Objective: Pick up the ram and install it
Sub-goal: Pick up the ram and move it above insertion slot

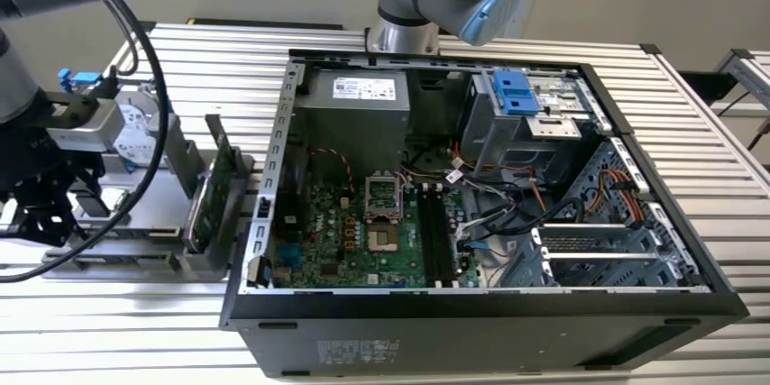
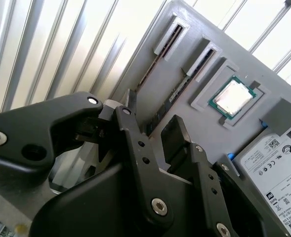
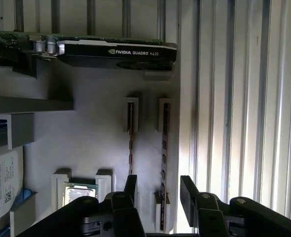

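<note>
Black tool [image 3: 159,193] hangs released above the edge of the ram [image 3: 165,143], gaps clear on both sides.

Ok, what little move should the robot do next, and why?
Probably lower straight down: the open black gripper hovers over the grey holder tray, lined up with one thin dark ram stick standing in it, so dropping should straddle it.

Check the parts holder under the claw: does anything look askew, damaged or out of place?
Nothing stands out. In the first wrist view the ram stands straight in its slot of the grey holder, the processor lies flat in its recess, and the open claw hangs over the ram.
</note>
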